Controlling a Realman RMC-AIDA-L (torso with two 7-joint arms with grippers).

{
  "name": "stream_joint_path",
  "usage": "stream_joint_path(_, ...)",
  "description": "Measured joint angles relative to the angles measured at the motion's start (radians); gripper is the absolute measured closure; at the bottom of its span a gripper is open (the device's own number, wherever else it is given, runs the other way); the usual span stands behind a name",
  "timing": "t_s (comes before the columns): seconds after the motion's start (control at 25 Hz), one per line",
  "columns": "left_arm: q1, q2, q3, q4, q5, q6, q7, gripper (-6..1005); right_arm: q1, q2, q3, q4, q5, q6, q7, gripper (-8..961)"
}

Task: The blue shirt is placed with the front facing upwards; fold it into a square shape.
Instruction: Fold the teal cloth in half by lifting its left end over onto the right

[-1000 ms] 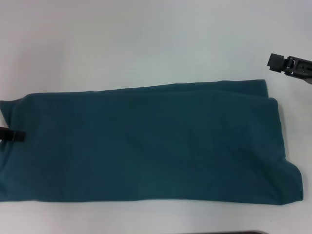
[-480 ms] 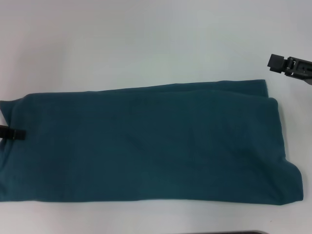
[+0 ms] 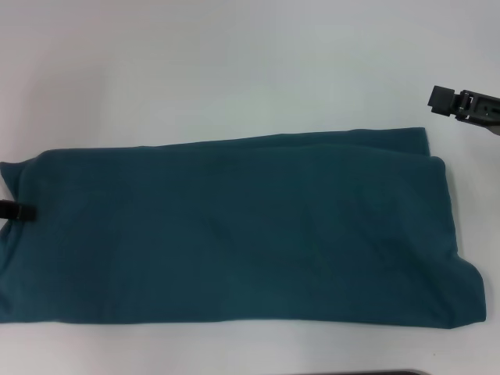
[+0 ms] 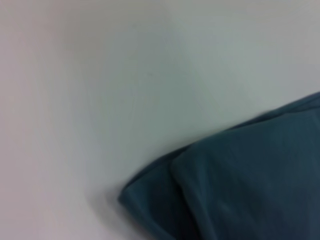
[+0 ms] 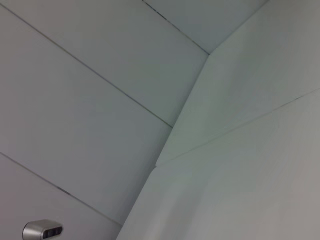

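1. The shirt (image 3: 234, 226) lay flat on the white table (image 3: 234, 62), folded into a long band that ran across the lower half of the head view, from the left edge to near the right edge.
2. Only plain teal cloth showed; no print was visible.
3. The band's right end was a rounded fold, with an under layer sticking out along the upper right edge.
4. The left gripper (image 3: 17, 209) was at the left edge of the frame, a dark tip over the shirt's left end; cannot tell whether the jaws were clenched or released.
5. The left wrist view showed a layered corner of the shirt (image 4: 235, 185) on the table (image 4: 100, 75).
6. The right gripper (image 3: 465, 104) sat at the upper right edge, apart from the shirt; jaws' state cannot be told.
7. The right wrist view showed only pale panels (image 5: 100, 100) and a small metal fitting (image 5: 42, 230).
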Motion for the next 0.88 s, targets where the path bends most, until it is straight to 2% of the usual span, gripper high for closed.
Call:
stream_joint_path(0.24, 0.001, -0.008, 0.006, -0.024, 0.001, -0.031, -0.044, 645, -0.001, 0.0, 0.0, -0.001, 0.0, -0.002, 0.0, 310)
stream_joint_path(0.44, 0.007, -0.027, 0.026, -0.051, 0.003, -0.036, -0.05, 687, 0.0, 0.0, 0.0, -0.003, 0.002, -0.003, 0.0, 314)
stream_joint_path(0.64, 0.008, -0.032, 0.036, -0.051, 0.005, -0.044, -0.05, 884, 0.001, 0.0, 0.0, -0.003, 0.001, -0.003, 0.0, 317)
stream_joint_path(0.88, 0.009, -0.032, 0.037, -0.055, 0.013, -0.041, -0.057, 950, 0.002, 0.0, 0.0, -0.003, 0.001, -0.003, 0.0, 321)
